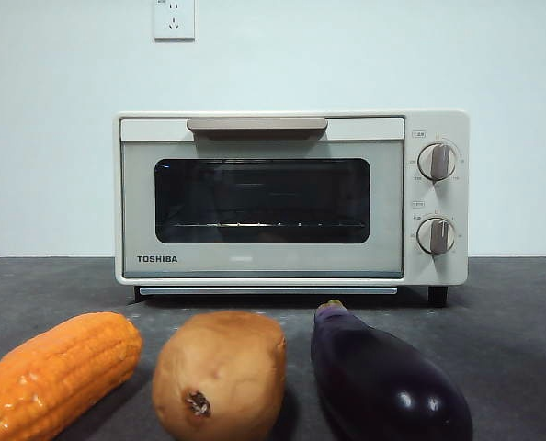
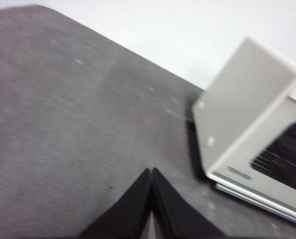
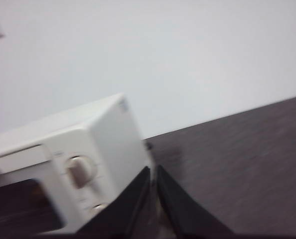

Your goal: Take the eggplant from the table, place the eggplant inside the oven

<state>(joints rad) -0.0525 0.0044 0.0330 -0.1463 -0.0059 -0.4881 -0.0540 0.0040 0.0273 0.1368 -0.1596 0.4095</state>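
Note:
The glossy dark purple eggplant [image 1: 383,377] lies on the dark grey table [image 1: 512,322] at the front right, its stem end pointing toward the oven. The cream Toshiba oven [image 1: 291,197] stands behind it with its door closed. Neither arm shows in the front view. My left gripper [image 2: 152,172] is shut above bare table, off the oven's [image 2: 252,124] left side. My right gripper [image 3: 153,170] is shut too, hovering by the oven's [image 3: 78,169] knob side. Neither wrist view shows the eggplant.
A brown potato [image 1: 220,375] sits just left of the eggplant, and an orange corn cob [image 1: 57,372] lies at the front left. A white wall with a socket [image 1: 174,18] rises behind the oven.

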